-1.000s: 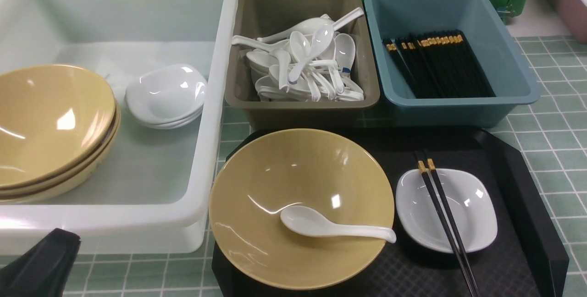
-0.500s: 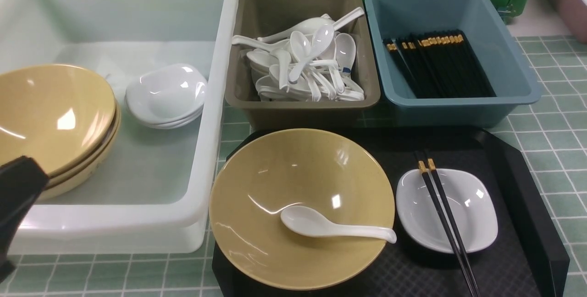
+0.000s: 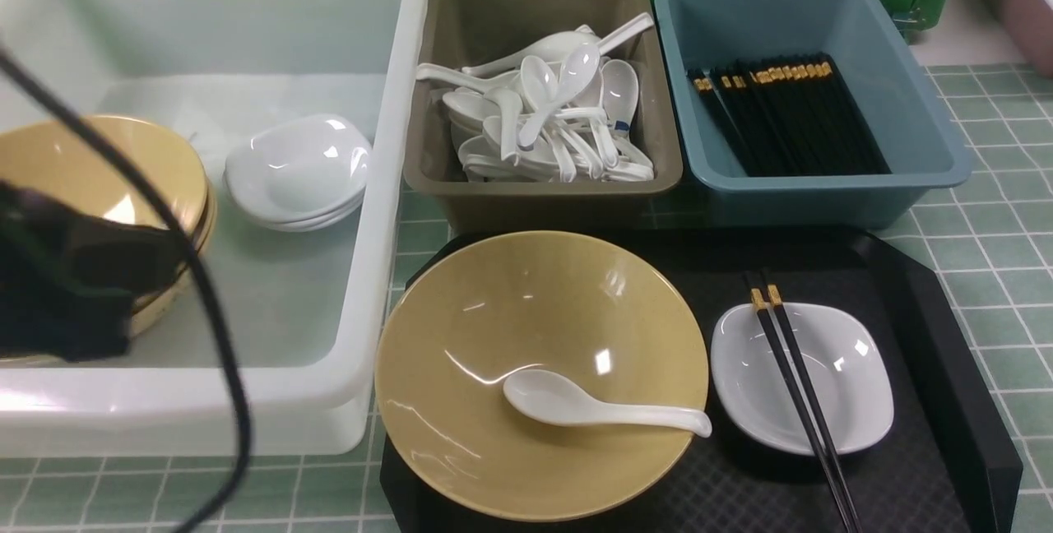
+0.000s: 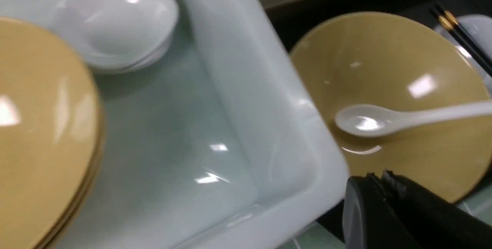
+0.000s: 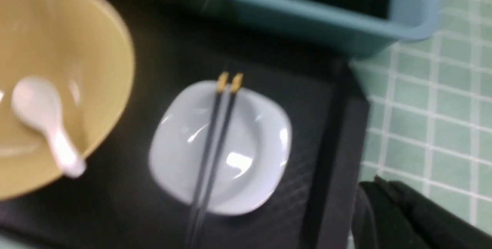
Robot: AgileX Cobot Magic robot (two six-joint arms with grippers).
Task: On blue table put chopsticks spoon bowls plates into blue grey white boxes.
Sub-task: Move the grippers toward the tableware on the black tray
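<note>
A tan bowl [image 3: 539, 373] sits on the black tray [image 3: 930, 368] with a white spoon [image 3: 592, 408] lying in it. To its right a small white plate [image 3: 802, 377] carries a pair of black chopsticks [image 3: 802, 397]. My left gripper [image 4: 378, 178] is shut and empty, above the near corner of the white box [image 3: 374, 229], left of the bowl. In the front view my left arm [image 3: 74, 278] shows at the left edge. My right gripper [image 5: 374, 185] is shut and empty, over the tray's right rim; it is out of the front view.
The white box holds stacked tan bowls [image 3: 99, 187] and stacked small white plates [image 3: 296, 171]. The grey box [image 3: 543, 187] holds several white spoons. The blue box [image 3: 823, 187] holds several black chopsticks. A green-tiled cloth [image 3: 987, 270] covers the table.
My left arm has risen from the bottom left corner and moved up and forward over the white box's near left side. The dishes have not moved.
</note>
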